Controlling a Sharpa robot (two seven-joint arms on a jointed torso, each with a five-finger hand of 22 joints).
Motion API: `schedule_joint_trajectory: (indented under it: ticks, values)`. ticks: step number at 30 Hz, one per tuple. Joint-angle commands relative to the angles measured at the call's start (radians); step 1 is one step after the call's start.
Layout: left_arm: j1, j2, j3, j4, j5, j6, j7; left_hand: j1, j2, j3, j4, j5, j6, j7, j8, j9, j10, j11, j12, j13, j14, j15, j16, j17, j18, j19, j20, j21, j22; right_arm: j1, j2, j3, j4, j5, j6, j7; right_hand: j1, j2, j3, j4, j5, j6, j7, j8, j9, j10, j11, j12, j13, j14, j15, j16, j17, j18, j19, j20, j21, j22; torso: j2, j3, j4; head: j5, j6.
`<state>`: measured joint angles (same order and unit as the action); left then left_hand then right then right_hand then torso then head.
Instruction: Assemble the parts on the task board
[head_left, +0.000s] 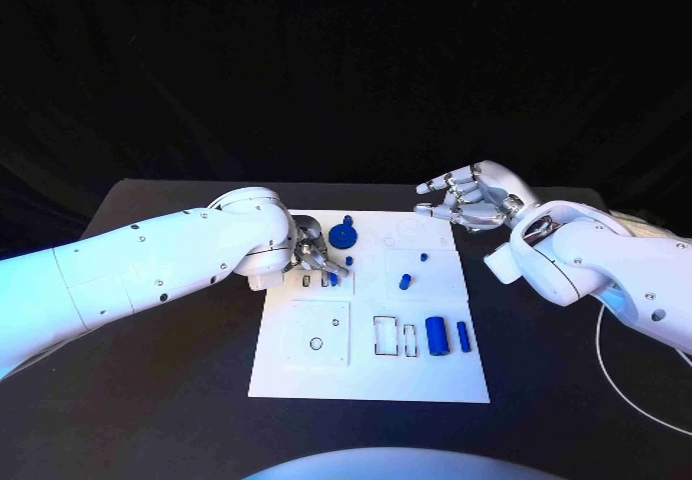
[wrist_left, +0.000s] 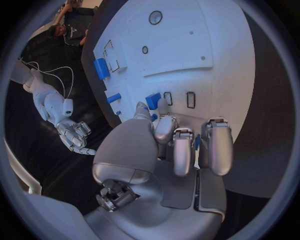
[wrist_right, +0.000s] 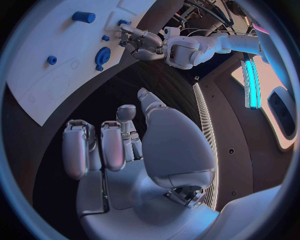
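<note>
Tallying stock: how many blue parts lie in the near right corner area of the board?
2: a thick cylinder and a slimmer bar beside it, nearer the board's right edge. None look hidden there.

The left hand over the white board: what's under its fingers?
The left hand pinches a small blue part over the task board. The fingers hide the part's top.

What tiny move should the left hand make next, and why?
Probably lower the left hand slightly and seat its small blue part into a slot on the task board: the fingers pinch it just above the board, while the right hand hangs open off it.
</note>
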<state>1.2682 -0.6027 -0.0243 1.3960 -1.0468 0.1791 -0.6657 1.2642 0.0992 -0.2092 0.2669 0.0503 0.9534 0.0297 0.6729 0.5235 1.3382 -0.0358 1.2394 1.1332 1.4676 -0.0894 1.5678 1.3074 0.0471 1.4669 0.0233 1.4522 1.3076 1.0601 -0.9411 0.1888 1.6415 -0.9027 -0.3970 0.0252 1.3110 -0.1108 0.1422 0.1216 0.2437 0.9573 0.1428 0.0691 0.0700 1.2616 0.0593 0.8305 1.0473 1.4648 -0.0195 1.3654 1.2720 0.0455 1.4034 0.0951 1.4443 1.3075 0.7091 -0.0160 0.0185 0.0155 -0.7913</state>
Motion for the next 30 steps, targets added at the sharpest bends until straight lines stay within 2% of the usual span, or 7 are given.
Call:
schedule_joint_trajectory:
  ticks: [1,11,15,17,19,23,30]
  values:
    - [0.001,0.004,0.000,-0.001,-0.010,0.030,-0.001,0.016,0.003,0.010,-0.003,0.001,-0.006,0.000,0.008,0.004,0.006,-0.002,0.004,0.001,0.103,-0.006,0.003,0.263,-0.009,0.041,-0.009,0.007,0.094,-0.002,0.001,0.000,0.002,-0.002,0.021,0.000,-0.002,0.009,-0.007,0.002,0.000,0.007,0.003,0.005,0.001,0.004,-0.004,0.002,-0.001,0.043,0.001,-0.004,-0.002,0.016,-0.007,-0.003,-0.004,0.009,0.000,0.0006,0.0001,-0.002,-0.003]
    - [0.001,0.005,0.000,-0.002,-0.005,0.020,-0.002,0.148,0.049,0.121,-0.064,0.004,-0.034,-0.010,-0.003,0.018,-0.004,-0.012,-0.011,-0.007,0.103,-0.014,0.003,0.263,-0.007,0.036,-0.016,-0.003,0.083,-0.002,0.000,0.000,0.003,0.000,0.026,-0.001,-0.003,0.010,-0.009,0.004,-0.002,0.007,0.003,0.004,0.001,0.005,-0.004,0.002,-0.002,0.043,0.001,-0.006,-0.005,0.016,-0.008,-0.003,-0.005,0.007,0.000,0.0008,0.0007,-0.002,-0.005]
    - [0.001,0.005,0.000,-0.004,0.006,0.010,-0.001,0.217,0.043,0.211,-0.096,0.052,-0.056,-0.006,-0.023,0.016,-0.027,-0.010,-0.042,-0.032,0.103,-0.015,0.003,0.263,-0.004,0.030,-0.019,-0.014,0.070,-0.003,0.000,0.000,0.003,0.002,0.029,0.000,-0.003,0.010,-0.009,0.004,-0.002,0.007,0.003,0.004,0.001,0.005,-0.004,0.002,-0.002,0.043,0.001,-0.006,-0.005,0.016,-0.008,-0.003,-0.005,0.007,0.000,0.0008,0.0008,-0.002,-0.006]
    - [0.001,0.004,0.000,-0.005,0.010,0.008,-0.001,0.224,0.013,0.284,-0.093,0.075,-0.063,0.002,-0.034,0.017,-0.043,-0.003,-0.072,-0.060,0.103,-0.009,0.003,0.263,-0.003,0.027,-0.015,-0.020,0.064,-0.004,0.000,0.000,0.003,0.002,0.030,0.000,-0.003,0.010,-0.009,0.004,-0.002,0.007,0.003,0.004,0.001,0.005,-0.004,0.002,-0.002,0.043,0.001,-0.006,-0.005,0.016,-0.008,-0.003,-0.005,0.007,0.000,0.0012,0.0008,-0.001,-0.008]
    - [0.001,0.004,0.000,-0.005,0.015,0.006,-0.001,0.201,-0.065,0.422,-0.072,0.089,-0.064,0.011,-0.045,0.023,-0.043,-0.001,-0.092,-0.076,0.103,0.001,0.003,0.263,0.000,0.028,-0.015,-0.022,0.064,-0.004,0.000,0.000,0.003,0.002,0.032,-0.001,-0.003,0.010,-0.009,0.004,-0.002,0.007,0.003,0.004,0.001,0.005,-0.004,0.002,-0.002,0.043,0.001,-0.006,-0.005,0.016,-0.008,-0.003,-0.005,0.007,0.000,0.0013,0.0010,-0.001,-0.009]
    - [0.001,0.000,0.000,-0.005,0.025,0.004,0.000,0.146,-0.149,0.629,-0.058,0.094,-0.058,0.012,-0.045,0.041,-0.044,0.004,-0.114,-0.096,0.103,0.003,0.003,0.263,0.000,0.027,-0.010,-0.027,0.063,-0.006,0.001,0.000,0.003,0.003,0.035,0.000,-0.004,0.011,-0.010,0.005,-0.004,0.007,0.003,0.004,0.001,0.008,-0.004,0.009,0.002,0.043,0.001,-0.006,-0.004,0.016,-0.007,-0.003,-0.005,0.008,0.000,0.0013,0.0012,0.000,-0.011]
    - [0.001,-0.017,-0.001,0.011,0.075,-0.050,0.011,0.042,-0.231,0.855,-0.105,0.094,-0.054,0.014,-0.027,0.082,-0.036,0.004,-0.131,-0.111,0.103,0.000,0.003,0.263,-0.003,0.031,-0.004,-0.024,0.074,-0.010,0.002,-0.001,0.002,0.005,0.038,0.001,-0.004,0.011,-0.010,0.005,-0.004,0.007,0.003,0.004,0.001,0.008,-0.004,0.009,0.002,0.043,0.001,-0.006,-0.004,0.016,-0.007,-0.003,-0.005,0.008,0.000,0.0010,0.0031,-0.002,-0.010]
